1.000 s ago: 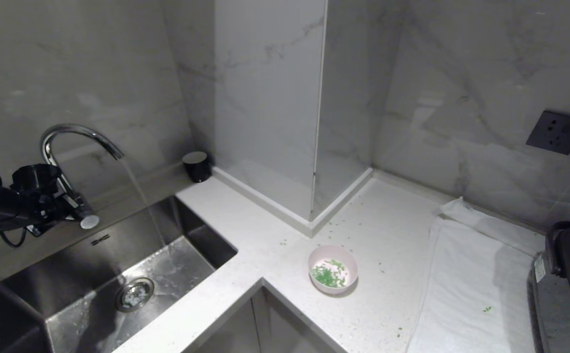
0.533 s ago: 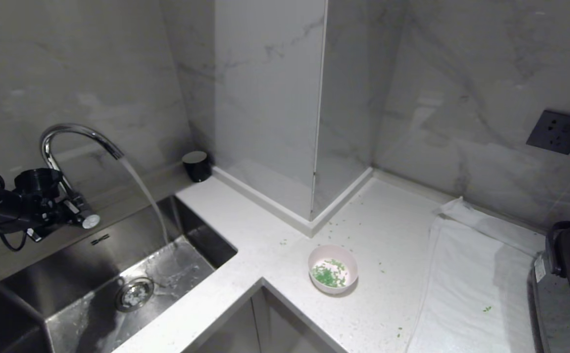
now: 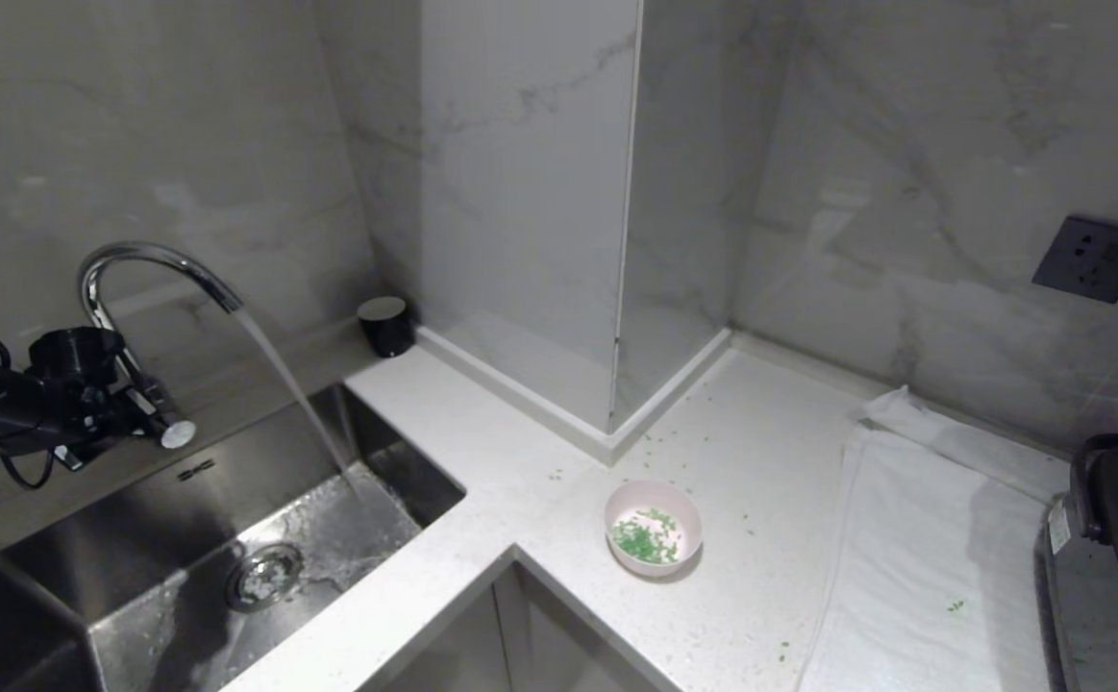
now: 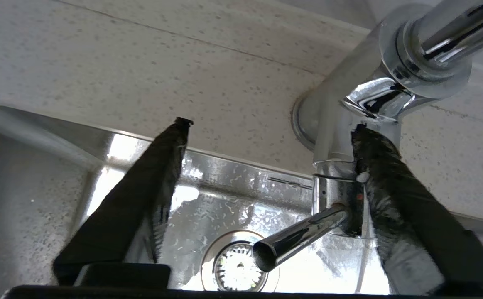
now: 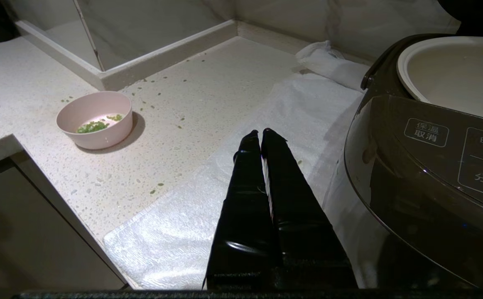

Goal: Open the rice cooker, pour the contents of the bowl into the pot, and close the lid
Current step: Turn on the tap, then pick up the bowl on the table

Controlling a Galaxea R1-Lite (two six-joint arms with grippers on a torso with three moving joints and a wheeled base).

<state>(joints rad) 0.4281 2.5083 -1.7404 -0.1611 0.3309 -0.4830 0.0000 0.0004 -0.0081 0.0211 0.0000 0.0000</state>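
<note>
Bowl [image 5: 95, 119]: light, rigid, smooth rim; grip at rim wall, keep level. It sits on the surface ahead-left of the right pincer [image 5: 260, 133], fingers together. Left pincer [image 4: 266, 126] spread apart at tap [image 4: 341, 166], well apart from bowl

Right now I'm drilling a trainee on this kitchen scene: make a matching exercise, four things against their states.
Things:
1 faucet
2 bowl
3 left gripper
4 right gripper

States:
A shut, above the white towel
B running water into the sink
C holds green bits
D open beside the faucet lever

Pairs: 1-B, 2-C, 3-D, 4-A
</note>
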